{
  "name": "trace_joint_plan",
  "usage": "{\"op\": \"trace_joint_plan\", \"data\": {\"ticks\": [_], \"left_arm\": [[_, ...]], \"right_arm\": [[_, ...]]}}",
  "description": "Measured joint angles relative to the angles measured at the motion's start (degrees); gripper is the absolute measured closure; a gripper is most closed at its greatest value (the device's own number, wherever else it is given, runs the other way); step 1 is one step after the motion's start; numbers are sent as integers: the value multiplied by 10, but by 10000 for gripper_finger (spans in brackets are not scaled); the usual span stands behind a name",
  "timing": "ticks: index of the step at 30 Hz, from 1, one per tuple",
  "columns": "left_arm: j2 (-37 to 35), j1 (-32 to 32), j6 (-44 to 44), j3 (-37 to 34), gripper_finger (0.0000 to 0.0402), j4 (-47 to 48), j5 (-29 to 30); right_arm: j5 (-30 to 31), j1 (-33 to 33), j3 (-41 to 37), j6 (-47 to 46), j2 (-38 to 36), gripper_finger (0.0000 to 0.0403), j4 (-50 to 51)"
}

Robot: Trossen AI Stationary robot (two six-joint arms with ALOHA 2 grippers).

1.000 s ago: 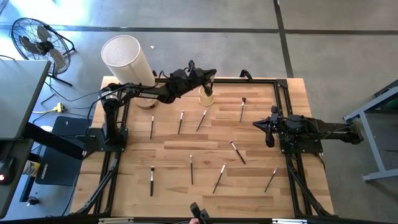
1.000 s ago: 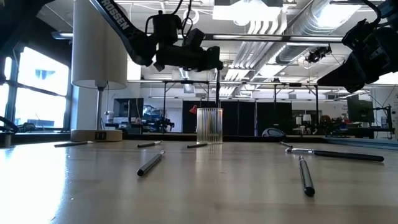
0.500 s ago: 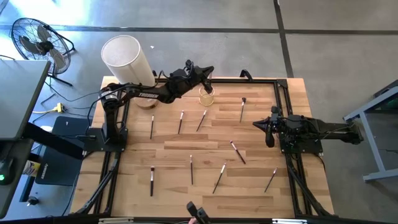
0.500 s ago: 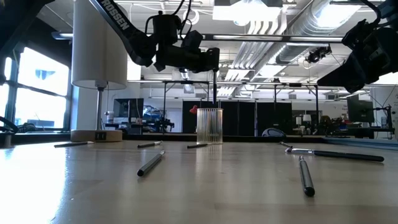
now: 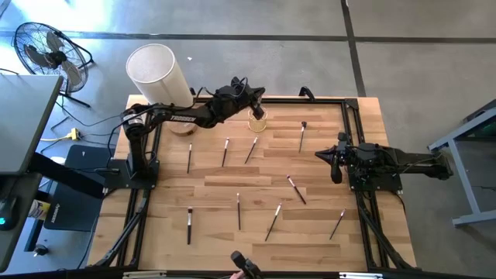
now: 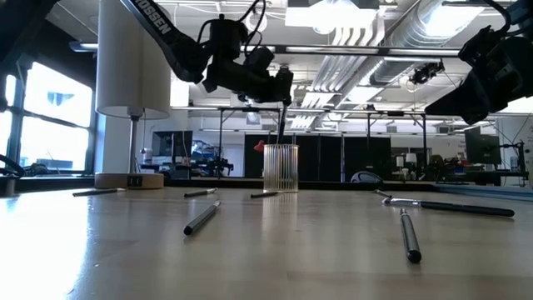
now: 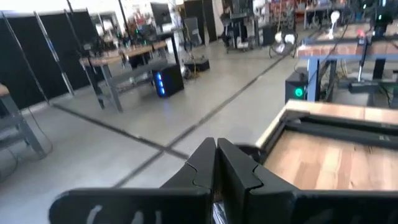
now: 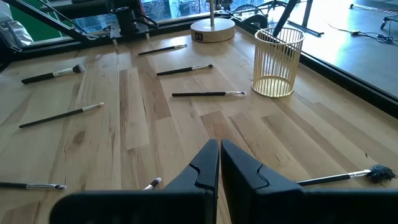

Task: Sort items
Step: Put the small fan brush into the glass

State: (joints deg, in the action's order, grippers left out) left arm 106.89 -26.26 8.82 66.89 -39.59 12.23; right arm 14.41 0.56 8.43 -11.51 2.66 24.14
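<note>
A: Left hand [image 5: 254,98]?
B: Up over the cup [image 5: 257,120] nr the far edge of the bench [image 5: 209,182], at mid-length. Pinching a brush [image 6: 284,122], held near upright w/ lower end dipping into the cup's mouth in low view. Fingers [image 7: 214,163] pressed close in left wrist view.

A: Right hand [image 5: 335,160]?
B: Parked above the right edge, abt halfway along. Fingers [image 8: 219,163] pressed together, gripping nothing.

A: Other brushes?
B: Flat on the bench, spread out. Three side by side just in front of the cup: [image 5: 189,157], [image 5: 225,152], [image 5: 251,150]. One w/ dark tuft [image 5: 302,136] toward far right corner. One [image 5: 296,190] nr the middle, right of centre. Four along the near edge: [image 5: 189,225], [image 5: 239,211], [image 5: 273,222], [image 5: 337,224].

A: Anything else?
B: White cylinder [image 5: 157,74] at far left corner, on a round wood base [image 8: 212,28]. Cup ribbed, yellowish in right wrist view [image 8: 277,61]. Floor fan [image 5: 48,51] off the bench, beyond the left side.
</note>
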Motion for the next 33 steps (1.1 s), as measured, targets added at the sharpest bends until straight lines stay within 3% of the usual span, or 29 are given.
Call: {"op": "trace_joint_plan", "data": {"ticks": [33], "left_arm": [[1,0,3,0,394,8,9]], "right_arm": [[0,0,0,0,0,391,0]]}}
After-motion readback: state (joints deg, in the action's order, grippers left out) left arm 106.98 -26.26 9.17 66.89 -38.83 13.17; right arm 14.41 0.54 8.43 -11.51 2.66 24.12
